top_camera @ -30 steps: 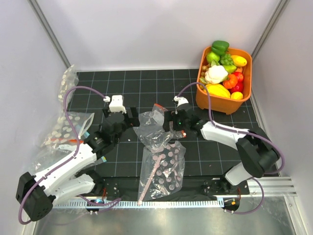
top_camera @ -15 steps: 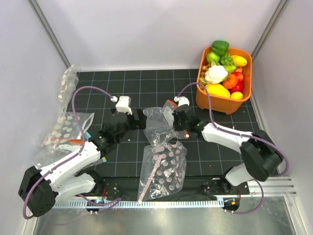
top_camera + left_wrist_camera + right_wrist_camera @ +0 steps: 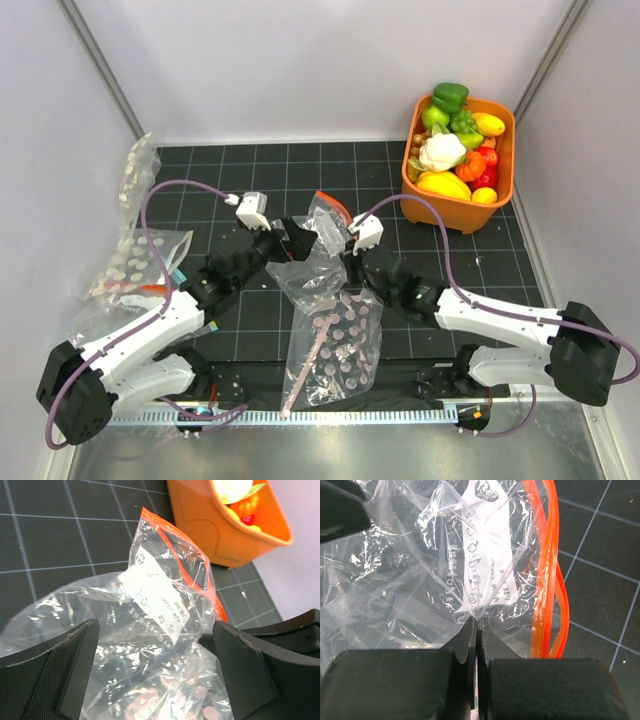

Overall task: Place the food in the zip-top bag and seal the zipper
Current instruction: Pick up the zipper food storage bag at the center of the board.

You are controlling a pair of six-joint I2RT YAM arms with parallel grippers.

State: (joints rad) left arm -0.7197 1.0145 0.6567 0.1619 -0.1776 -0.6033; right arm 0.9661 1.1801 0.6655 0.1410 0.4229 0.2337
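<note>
I see my right jaws pinched on the bag [image 3: 420, 580] beside its zipper [image 3: 547, 555], left jaws wide beside it, food [image 3: 441, 152] in the far-right corner bin [image 3: 440, 208]

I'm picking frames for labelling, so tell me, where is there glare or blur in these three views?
Top view: even light, sharp, little glare. Left wrist view: white glints on the zip-top bag, focus good. Right wrist view: same glints, the right fingers look soft up close.

A white printed panel [image 3: 484, 550] on the zip-top bag [image 3: 395, 585] lies just beyond the right fingers [image 3: 405, 680]. Its logo, tiny icons and lines of print are too crumpled to read.
</note>
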